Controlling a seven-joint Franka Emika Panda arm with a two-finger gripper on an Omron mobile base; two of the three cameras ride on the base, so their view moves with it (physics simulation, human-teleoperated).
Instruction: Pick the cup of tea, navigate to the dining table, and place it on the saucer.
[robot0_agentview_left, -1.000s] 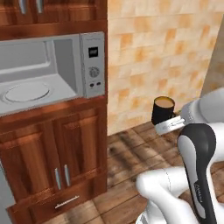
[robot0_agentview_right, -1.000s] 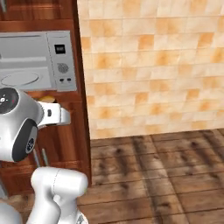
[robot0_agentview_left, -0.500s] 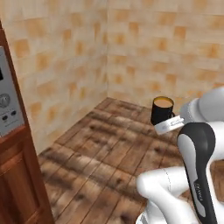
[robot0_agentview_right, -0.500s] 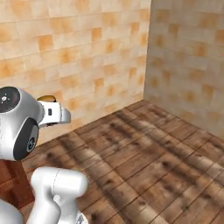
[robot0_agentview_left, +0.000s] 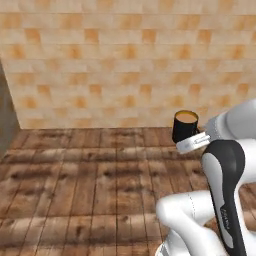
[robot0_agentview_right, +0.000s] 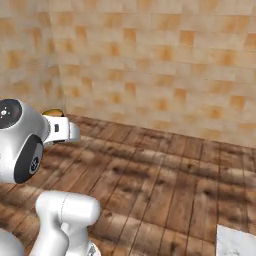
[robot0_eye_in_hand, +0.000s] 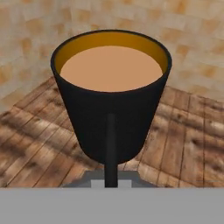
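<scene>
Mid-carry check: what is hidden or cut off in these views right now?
- Cup of tea, right base view: the arm hides all but a rim sliver.
- Gripper fingertips, hand view: partly behind the cup's handle.
- White marble corner, right base view: cut off by the frame edge; unidentifiable.

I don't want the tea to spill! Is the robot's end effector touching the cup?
Touching. In the hand view the cup of tea sits upright, its handle clamped in the end effector, well above the floor.

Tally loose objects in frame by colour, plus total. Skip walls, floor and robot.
Black: 1, the cup of tea, with tan-brown liquid, held up over the wooden floor at the gripper.
White-grey marble: 0, only a surface corner at the lower right of the right base view.
Total: 1
</scene>
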